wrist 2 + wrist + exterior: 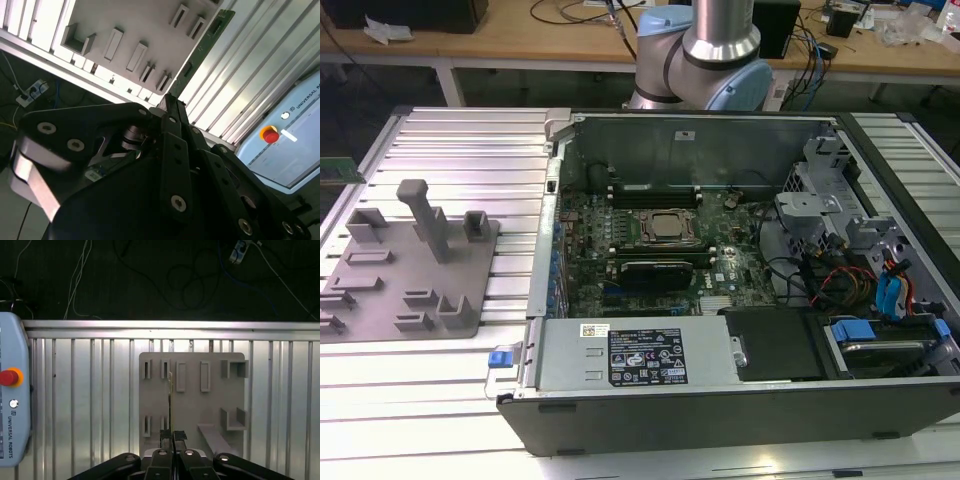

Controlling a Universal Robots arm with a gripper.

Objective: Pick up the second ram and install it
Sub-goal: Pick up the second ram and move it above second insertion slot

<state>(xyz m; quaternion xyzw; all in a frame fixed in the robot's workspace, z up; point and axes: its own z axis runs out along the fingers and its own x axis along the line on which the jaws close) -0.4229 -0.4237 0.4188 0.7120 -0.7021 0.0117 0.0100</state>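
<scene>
Over the grey tray (192,410): the gripper (173,436) hung with its camera looking straight down on the tray's slotted holders.
Pincer: narrow, the two black fingers (181,435) drawn together on one end of the second ram (171,400).
Second ram: a thin green stick reaching out from the fingertips; edge-on in the first wrist view, it showed as a fine line between the tray's two rows of slots.
Second wrist view: the ram (201,49) ran lengthwise away from the gripper (169,102), its green face and dark chips showing, with the tray (140,20) and ribbed table behind it.
Contact with tray: could not be told.
Table: ribbed aluminium (470,150), carrying the tray (470,260) toward the exterior view's left.
Computer case: open (720,130), just beside the tray toward the exterior view's right, with the green motherboard (740,255) lying inside.
Pendant: pale blue with a red button (10,376), beside the table and well apart from the tray.
</scene>
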